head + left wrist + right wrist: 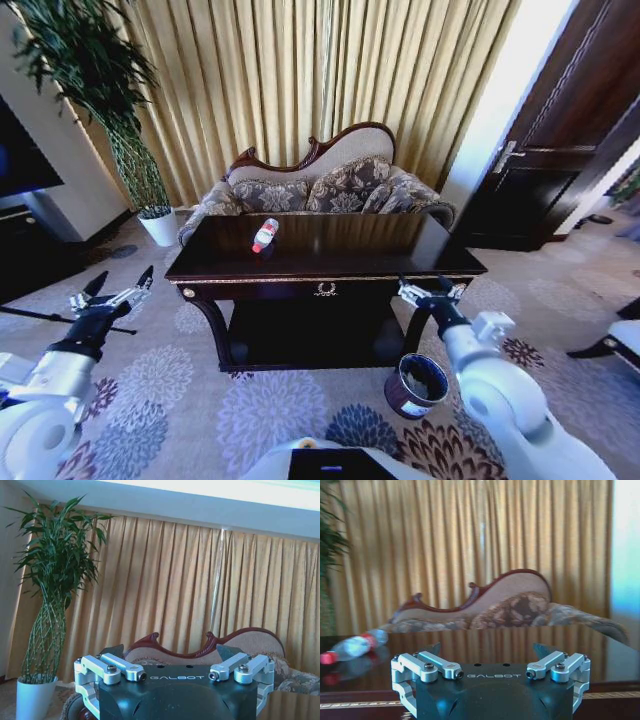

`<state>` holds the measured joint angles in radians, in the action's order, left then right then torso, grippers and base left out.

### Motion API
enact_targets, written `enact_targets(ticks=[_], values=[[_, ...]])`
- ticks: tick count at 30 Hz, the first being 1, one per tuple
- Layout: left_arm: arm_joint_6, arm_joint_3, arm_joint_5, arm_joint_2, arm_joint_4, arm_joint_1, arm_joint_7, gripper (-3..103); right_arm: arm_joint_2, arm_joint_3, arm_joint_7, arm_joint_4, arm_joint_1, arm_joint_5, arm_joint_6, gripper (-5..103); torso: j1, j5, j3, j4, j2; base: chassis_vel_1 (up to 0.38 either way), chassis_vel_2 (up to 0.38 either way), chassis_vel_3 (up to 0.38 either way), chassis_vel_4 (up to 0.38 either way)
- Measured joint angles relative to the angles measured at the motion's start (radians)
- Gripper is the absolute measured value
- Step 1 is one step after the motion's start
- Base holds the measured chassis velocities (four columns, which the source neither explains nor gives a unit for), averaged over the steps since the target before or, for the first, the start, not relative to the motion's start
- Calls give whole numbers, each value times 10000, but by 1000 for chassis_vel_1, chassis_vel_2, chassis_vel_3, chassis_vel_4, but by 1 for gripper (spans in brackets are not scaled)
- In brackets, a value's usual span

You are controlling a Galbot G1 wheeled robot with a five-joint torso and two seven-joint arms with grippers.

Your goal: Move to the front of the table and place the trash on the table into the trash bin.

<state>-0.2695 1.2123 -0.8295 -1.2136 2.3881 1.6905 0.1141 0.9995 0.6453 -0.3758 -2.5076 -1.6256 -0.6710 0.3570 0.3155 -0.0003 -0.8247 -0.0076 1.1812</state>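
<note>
The dark glossy table [380,245] stands straight ahead, a gold ornament on its front. One piece of trash lies on its left part: a clear plastic bottle [264,235] with red on it, on its side. The right wrist view also shows the bottle [352,647], off to one side on the tabletop [520,645]. The round dark trash bin [417,385] stands on the carpet by the table's front right leg. My left gripper [120,282] hangs open left of the table. My right gripper [425,286] is open at the table's front right edge, above the bin.
A floral sofa [320,185] stands behind the table before gold curtains. A tall plant in a white pot [160,225] is at the back left, a dark door [560,150] at the right. Patterned carpet lies free in front of the table.
</note>
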Motion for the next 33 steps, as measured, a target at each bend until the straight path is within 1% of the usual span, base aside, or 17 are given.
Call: enact_targets(ticks=[7,17,20,22,33], values=[[-31,-42,-5,-9,105,-35,-18,100,-37,-159,855,-67,-240,106,-91,100,0,3,-1,2,-1,0,0,0,0],[-65,-36,0,-32,254,35,-40,100,-228,-242,911,8,200,80,-190,100,-1,3,0,2,0,-16,25,21,-19],[-100,-36,10,-47,293,48,-44,100,-268,-248,910,19,277,79,-196,100,-1,3,0,2,1,-112,108,122,-96],[-253,-33,16,-49,358,48,-136,100,-311,-266,908,46,361,66,-200,100,-1,2,0,2,1,-154,138,166,-141],[-559,-1,34,42,429,47,-339,100,-289,-289,890,92,399,86,-217,100,5,3,-4,1,-4,-166,165,163,-157]])
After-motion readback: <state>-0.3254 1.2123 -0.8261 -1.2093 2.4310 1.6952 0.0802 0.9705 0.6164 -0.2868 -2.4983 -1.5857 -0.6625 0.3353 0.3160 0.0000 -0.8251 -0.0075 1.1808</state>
